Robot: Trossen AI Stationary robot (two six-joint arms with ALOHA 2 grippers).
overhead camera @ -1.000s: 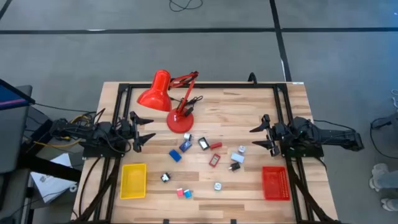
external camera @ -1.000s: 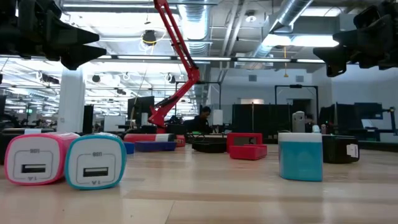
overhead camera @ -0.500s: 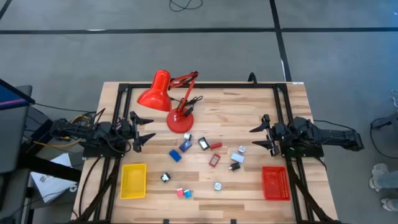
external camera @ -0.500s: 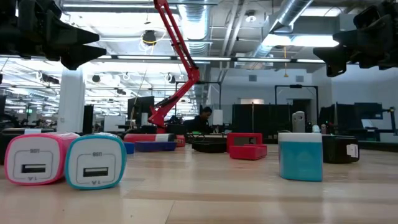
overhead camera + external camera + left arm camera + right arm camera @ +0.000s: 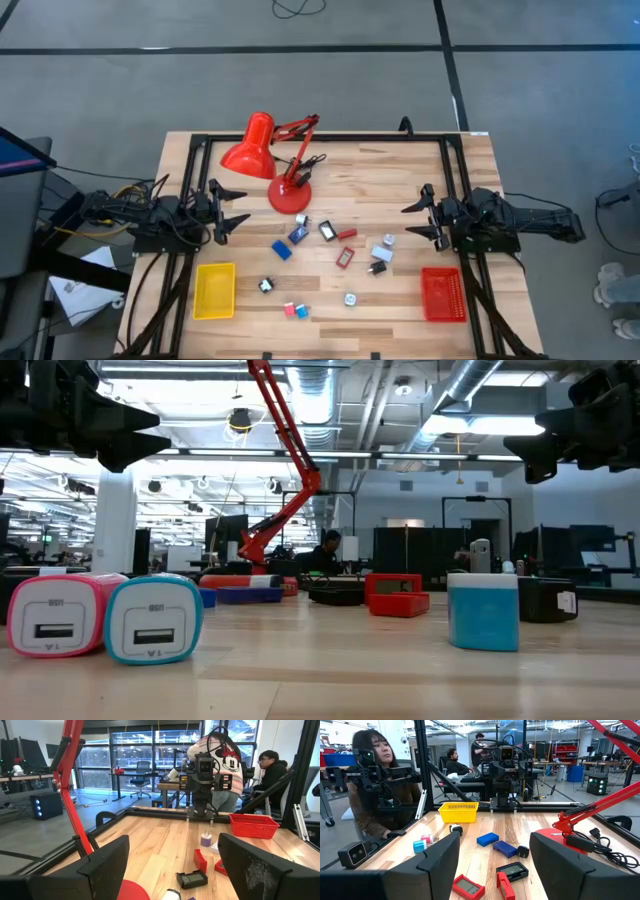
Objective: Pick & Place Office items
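Observation:
The office items (image 5: 330,255) lie scattered on the middle of the wooden table: small blue, red, white, grey and black blocks, each resting flat on the wood. A pink and a teal charger block (image 5: 105,618) sit side by side near the near edge. My left gripper (image 5: 236,205) hovers open over the table's left edge, farther back than the yellow tray. My right gripper (image 5: 416,218) hovers open over the right edge, farther back than the red tray. Both point toward the middle, and both stand apart from every item.
A red desk lamp (image 5: 272,160) stands on its round base at the far middle, its cord beside it. A yellow tray (image 5: 214,290) sits near-left and a red tray (image 5: 443,294) near-right. People sit beyond the table (image 5: 375,775). Bare wood lies along the far right.

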